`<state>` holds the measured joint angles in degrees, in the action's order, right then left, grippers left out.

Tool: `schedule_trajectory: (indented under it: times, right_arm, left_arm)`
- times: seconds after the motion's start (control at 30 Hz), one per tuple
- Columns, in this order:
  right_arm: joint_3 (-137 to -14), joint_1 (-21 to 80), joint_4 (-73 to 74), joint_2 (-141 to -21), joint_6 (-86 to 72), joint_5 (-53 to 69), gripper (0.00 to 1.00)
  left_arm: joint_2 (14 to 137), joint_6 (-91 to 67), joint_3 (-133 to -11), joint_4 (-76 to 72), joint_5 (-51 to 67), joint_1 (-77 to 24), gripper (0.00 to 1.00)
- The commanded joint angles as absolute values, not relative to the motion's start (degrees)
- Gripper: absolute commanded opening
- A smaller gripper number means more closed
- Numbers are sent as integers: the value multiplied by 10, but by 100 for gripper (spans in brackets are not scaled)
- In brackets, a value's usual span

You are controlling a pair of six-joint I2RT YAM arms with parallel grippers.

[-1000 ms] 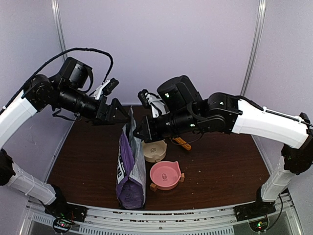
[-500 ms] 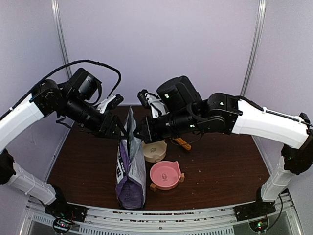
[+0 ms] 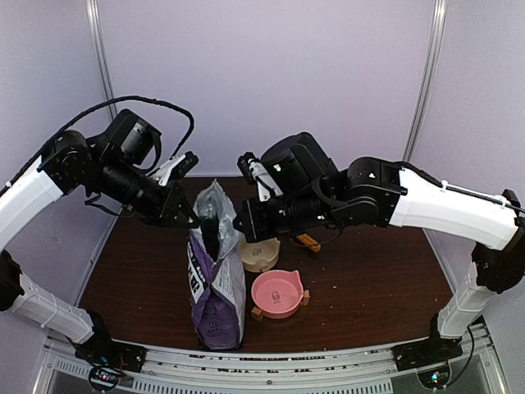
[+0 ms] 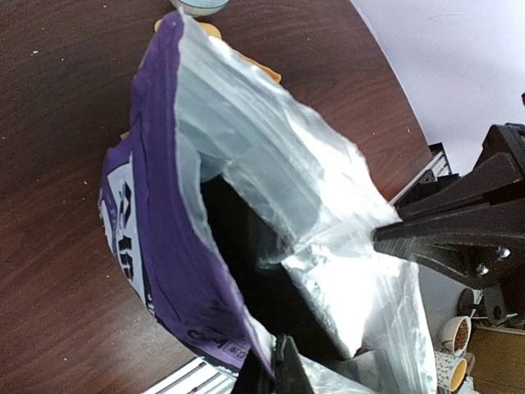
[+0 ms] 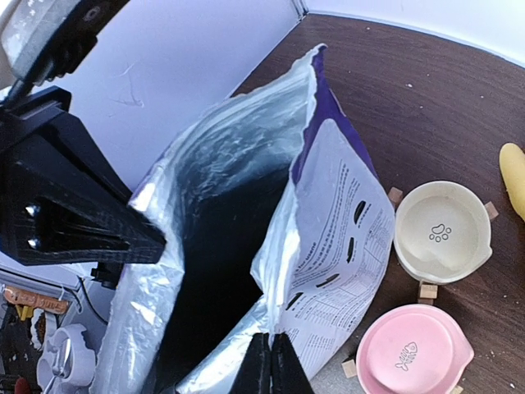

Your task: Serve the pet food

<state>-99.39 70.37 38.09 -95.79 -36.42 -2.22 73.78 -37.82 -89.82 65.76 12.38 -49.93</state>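
The purple-and-white bag (image 3: 215, 283) stands upright in the middle of the table with its mouth spread wide. My left gripper (image 3: 190, 220) is shut on the left edge of the mouth, where its fingers (image 4: 279, 349) pinch the purple rim of the bag (image 4: 164, 230). On the opposite side, my right gripper (image 3: 239, 226) is shut on the right edge; its fingers (image 5: 270, 338) clamp the printed white panel of the bag (image 5: 336, 263). The silver lining shows, and the inside is dark. The pet food is hidden.
A beige bowl (image 3: 259, 253) (image 5: 443, 231) and a pink bowl (image 3: 276, 293) (image 5: 410, 353) sit just right of the bag on small wooden blocks. A yellow scoop (image 3: 306, 240) (image 5: 513, 176) lies behind the beige bowl. Walls enclose the table's back and sides.
My left gripper came in open to the bag's left edge, shut on it and drew it left. The bag's mouth has gone from flat to wide open. The right gripper stayed shut.
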Motion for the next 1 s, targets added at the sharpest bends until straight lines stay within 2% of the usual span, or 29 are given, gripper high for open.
schedule_trajectory:
  times: [0.0, 0.2, 0.37, 0.6, 0.73, 0.9, 0.97]
  right_arm:
    - [-994, 707, 407, -924, -376, -101, 0]
    - [-998, 706, 427, -920, -379, -142, 0]
    - [-974, 705, 374, -905, -370, -88, 0]
    - [-933, 699, 333, -845, -332, -61, 45]
    - [-870, 669, 327, -801, -329, -66, 56]
    - [-780, 604, 319, -762, -319, -47, 62]
    - [-727, 547, 311, -750, -308, -23, 65]
  left_arm:
    - [724, -375, -941, 673, 69, -496, 0]
    - [725, -372, -986, 689, 69, -496, 0]
    - [726, -363, -1008, 688, 58, -485, 0]
    - [714, -328, -1013, 653, 30, -434, 0]
    - [698, -305, -996, 613, 31, -377, 0]
    - [689, -304, -962, 539, 80, -311, 0]
    - [683, -312, -941, 488, 99, -284, 0]
